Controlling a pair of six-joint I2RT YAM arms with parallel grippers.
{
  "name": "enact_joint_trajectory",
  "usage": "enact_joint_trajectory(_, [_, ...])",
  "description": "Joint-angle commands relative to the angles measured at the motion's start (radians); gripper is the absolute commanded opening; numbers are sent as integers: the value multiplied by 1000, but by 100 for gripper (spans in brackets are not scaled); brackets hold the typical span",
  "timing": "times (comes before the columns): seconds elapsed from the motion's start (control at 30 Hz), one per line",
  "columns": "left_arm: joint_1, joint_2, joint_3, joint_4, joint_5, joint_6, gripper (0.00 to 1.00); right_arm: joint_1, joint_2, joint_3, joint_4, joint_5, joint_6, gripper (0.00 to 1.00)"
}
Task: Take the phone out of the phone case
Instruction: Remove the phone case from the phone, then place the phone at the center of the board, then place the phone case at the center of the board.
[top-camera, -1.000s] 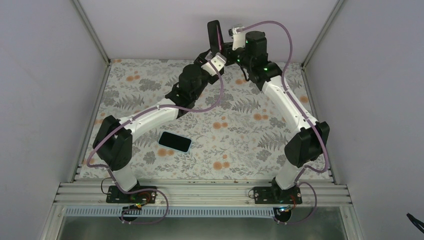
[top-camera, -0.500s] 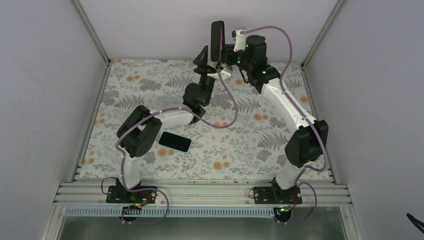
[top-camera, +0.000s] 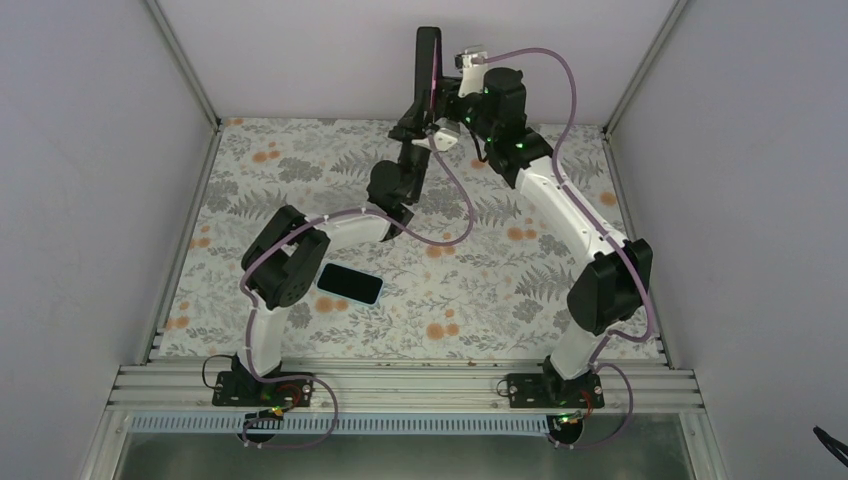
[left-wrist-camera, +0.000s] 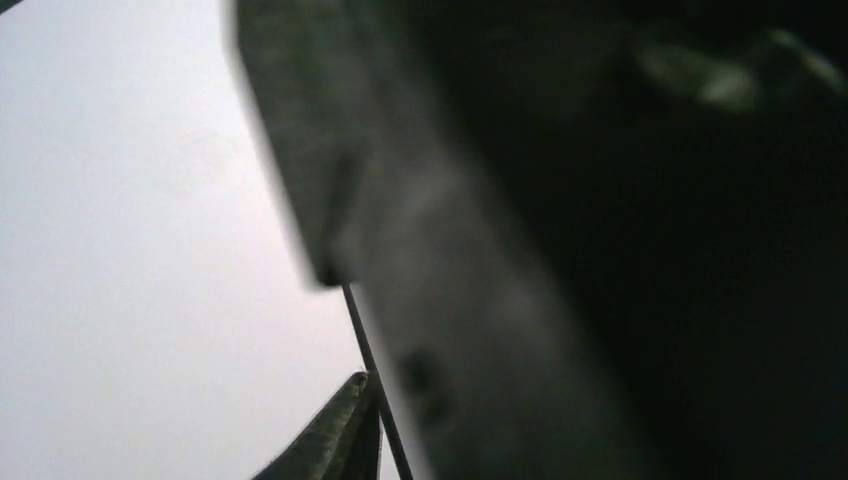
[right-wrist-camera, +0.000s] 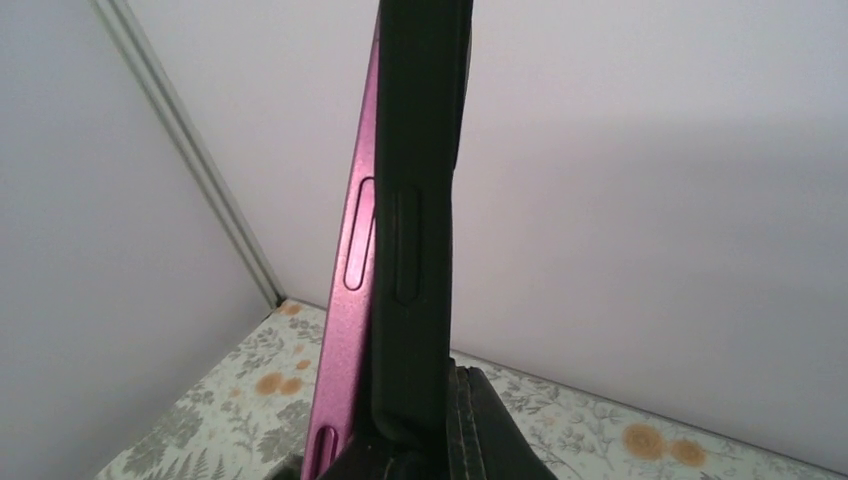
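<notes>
Floral table (top-camera: 480, 285) | right jaws clamp phone case (right-wrist-camera: 420, 200) (upright) | left jaws: cannot tell

The phone case (top-camera: 426, 60) is matte black and stands on end, long axis upright, lifted clear of the desk at its 12 o'clock edge, close to the back wall. Its lower end is clamped in the right end effector (right-wrist-camera: 425, 450). Seen edge-on from the right wrist, a raised, slot-shaped button cover sits halfway up its side. The phone (right-wrist-camera: 350, 300) is metallic magenta-purple and upright too, lying against the case's 9 o'clock side. Its long edge stands proud of the case's rim from near the top to the bottom. One long side button shows at mid-height, level with the case's button cover, and another near the bottom.
</notes>
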Motion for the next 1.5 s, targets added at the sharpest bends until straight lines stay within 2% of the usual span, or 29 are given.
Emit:
enact_joint_trajectory(0.0, [97,-57,112,-322,-46,-191,23,124,-25,-2,-232,-251,-38,3])
enact_joint_trajectory(0.1, [116,-91,160,-562,12,-299,3,112,-36,5,-236,-227,-71,3])
enact_joint_trajectory(0.3, [158,-225,109,-738,139,-380,2,2,-91,-29,-246,-100,-193,3])
enact_joint_trajectory(0.43, [196,-362,15,-892,268,-367,2,-63,-83,-7,-316,146,-358,3])
enact_joint_trajectory(0.53, [238,-479,-59,-1006,328,-297,2,-120,-92,-33,-349,315,-458,3])
enact_joint_trajectory(0.63, [253,-599,-153,-1111,299,-139,2,-232,-122,-89,-427,276,-506,3])
enact_joint_trajectory(0.73, [255,-735,-308,-1157,230,25,2,-342,-168,-164,-579,82,-554,3])
enact_joint_trajectory(0.93, [276,-940,-702,-1055,25,371,2,-371,-287,-461,-812,-224,-640,3])
enact_joint_trajectory(1.07, [373,-1054,-891,-1037,-1,412,2,-380,-344,-665,-826,-270,-671,3])
enact_joint_trajectory(1.13, [435,-1099,-966,-1042,9,433,2,-427,-326,-644,-884,-288,-682,3])
enact_joint_trajectory(1.27, [567,-1142,-1119,-1028,55,462,2,-475,-301,-662,-848,-251,-672,3])
enact_joint_trajectory(1.4, [586,-1169,-1161,-1112,77,444,2,-512,-182,-671,-788,-135,-652,3])
enact_joint_trajectory(1.47, [588,-1171,-1141,-1223,107,419,3,-542,-103,-652,-772,-107,-642,3])
